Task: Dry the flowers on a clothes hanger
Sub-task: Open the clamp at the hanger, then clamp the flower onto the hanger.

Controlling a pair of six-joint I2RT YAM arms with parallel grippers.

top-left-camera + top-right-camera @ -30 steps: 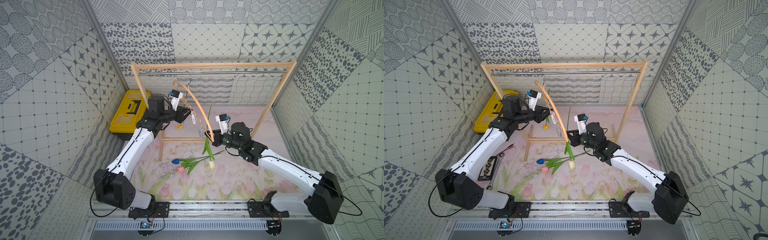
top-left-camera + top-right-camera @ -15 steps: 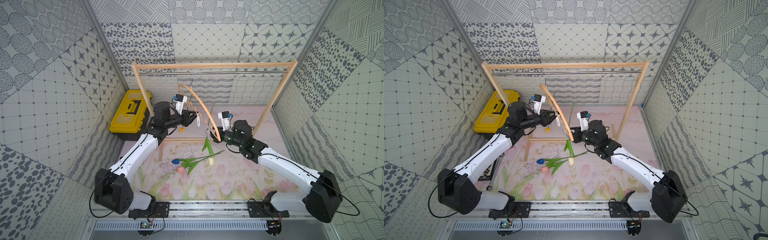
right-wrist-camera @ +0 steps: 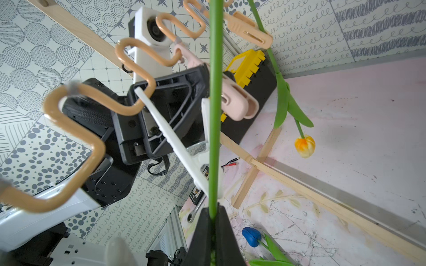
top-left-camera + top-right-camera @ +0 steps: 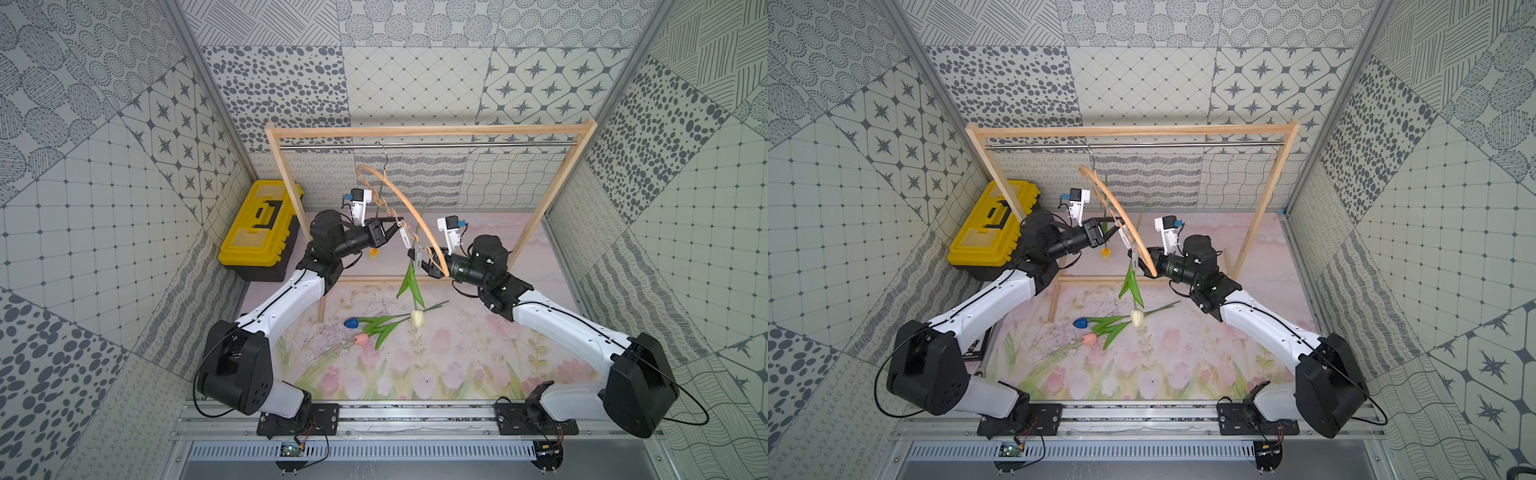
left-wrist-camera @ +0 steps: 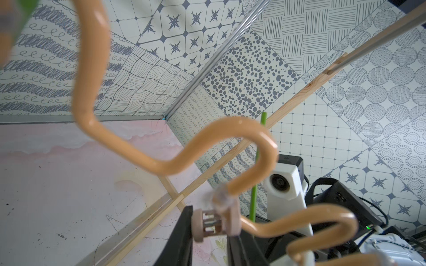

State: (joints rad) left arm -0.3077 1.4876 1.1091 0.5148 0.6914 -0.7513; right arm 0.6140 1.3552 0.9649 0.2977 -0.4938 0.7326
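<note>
The clothes hanger [image 4: 419, 218] [image 4: 1126, 217] hangs by its hook from the steel rod, turned edge-on; its wavy rail [image 5: 230, 123] fills the left wrist view. My left gripper [image 4: 395, 224] [image 4: 1115, 222] [image 5: 209, 226] is shut on a pale clip [image 5: 208, 223] [image 3: 237, 104] on that rail. My right gripper [image 4: 424, 267] [image 4: 1145, 269] [image 3: 213, 215] is shut on the cream tulip's stem [image 3: 215, 92], beside a white clip [image 3: 182, 147]; its head [image 4: 417, 318] hangs down. The yellow tulip [image 4: 373, 253] [image 3: 304, 146] hangs clipped. The blue [image 4: 351, 323] and pink [image 4: 361, 339] tulips lie on the mat.
A yellow toolbox [image 4: 262, 226] stands at the back left beside the wooden frame [image 4: 432, 131] that carries the rod [image 4: 457, 144]. The frame's foot bar [image 4: 374, 280] crosses the mat under the hanger. A wrench [image 3: 196, 210] and a small tool tray [image 4: 978, 349] lie on the mat at its left edge.
My left gripper has moved right along the hanger to the pale clip and closed on it. The right gripper has lifted the cream tulip a little closer to the hanger's lower end.
</note>
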